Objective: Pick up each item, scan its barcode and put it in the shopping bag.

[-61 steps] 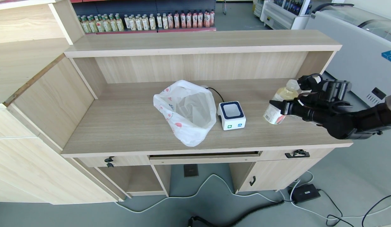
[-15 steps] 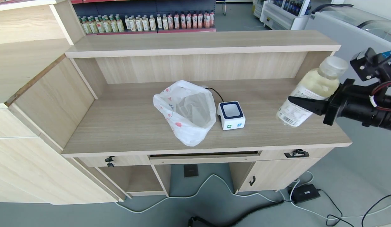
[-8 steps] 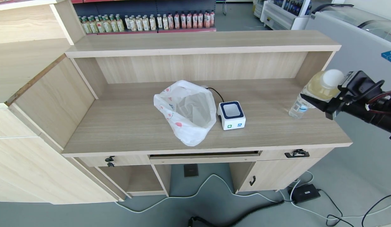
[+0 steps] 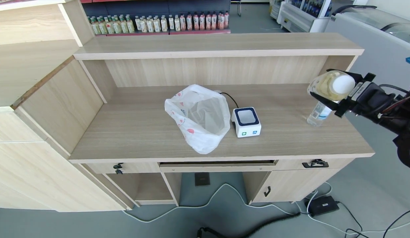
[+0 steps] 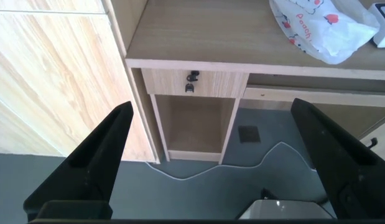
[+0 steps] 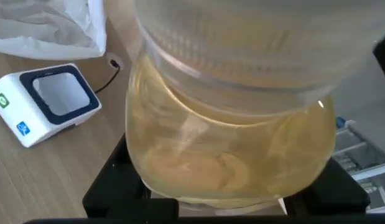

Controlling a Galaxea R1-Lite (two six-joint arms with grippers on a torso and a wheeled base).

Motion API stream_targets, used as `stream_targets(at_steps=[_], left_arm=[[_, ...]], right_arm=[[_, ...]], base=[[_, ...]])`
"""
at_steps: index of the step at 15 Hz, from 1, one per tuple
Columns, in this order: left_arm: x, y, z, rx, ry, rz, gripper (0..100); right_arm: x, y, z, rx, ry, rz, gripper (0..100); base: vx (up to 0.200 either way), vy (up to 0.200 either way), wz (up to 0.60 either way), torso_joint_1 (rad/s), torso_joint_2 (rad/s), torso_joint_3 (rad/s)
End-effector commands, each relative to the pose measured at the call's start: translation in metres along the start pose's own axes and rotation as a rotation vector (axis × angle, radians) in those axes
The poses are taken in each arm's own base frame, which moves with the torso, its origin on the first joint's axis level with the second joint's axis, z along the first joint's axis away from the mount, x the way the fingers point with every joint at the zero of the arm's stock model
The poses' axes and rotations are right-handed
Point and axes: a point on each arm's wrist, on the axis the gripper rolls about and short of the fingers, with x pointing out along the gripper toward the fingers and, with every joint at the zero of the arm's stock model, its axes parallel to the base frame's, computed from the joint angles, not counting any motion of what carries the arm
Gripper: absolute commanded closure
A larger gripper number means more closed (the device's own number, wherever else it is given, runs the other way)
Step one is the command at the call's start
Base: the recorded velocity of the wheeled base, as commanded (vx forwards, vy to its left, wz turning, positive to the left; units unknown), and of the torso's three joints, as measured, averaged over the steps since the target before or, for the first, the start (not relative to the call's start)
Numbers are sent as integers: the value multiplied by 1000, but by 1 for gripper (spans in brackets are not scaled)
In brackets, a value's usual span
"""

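clear plastic bottle [image 4: 327, 88] of pale yellow drink, with a white cap and a printed label near the base. clamped around its shoulder between the black fingers of the right gripper [image 4: 320, 82], off the surface above the right end of the pale wooden counter [image 4: 142, 132]. tilted, cap up and toward the robot, base down toward the counter top. up close from the right wrist: smooth curved wall, ribbed ring under the cap.

well apart to the bottle's left, the scanner [image 4: 246, 121]: small white box, dark-framed glass window facing up. probably next: a swing leftward, label end turned down toward that window. right arm by far the nearer.

just left of the scanner, a thin crinkled white shopping bag [image 4: 200, 115], mouth open upward.

left gripper [image 5: 212, 107] hanging in front of the counter's left end, fingers spread wide, holding nothing.
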Motion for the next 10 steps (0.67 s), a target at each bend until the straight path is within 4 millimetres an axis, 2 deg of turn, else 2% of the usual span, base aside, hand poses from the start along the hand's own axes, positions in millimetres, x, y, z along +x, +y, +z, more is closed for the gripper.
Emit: stream_targets(at_steps=[1, 4, 6, 10], left_arm=[[0, 0, 0, 0, -1, 1, 0], [0, 0, 0, 0, -1, 1, 0], [0, 0, 0, 0, -1, 1, 0], [0, 0, 0, 0, 1, 1, 0]], right_arm=[[20, 15, -10, -10, -44, 4, 100], [33, 42, -33, -44, -51, 10, 100], [37, 52, -44, -78, -49, 17, 100], [40, 71, -51, -66, -49, 40, 100]], base=[[0, 0, 600, 2, 2, 2], [0, 0, 0, 0, 0, 0], [0, 0, 0, 0, 0, 0], [0, 0, 0, 0, 0, 0]])
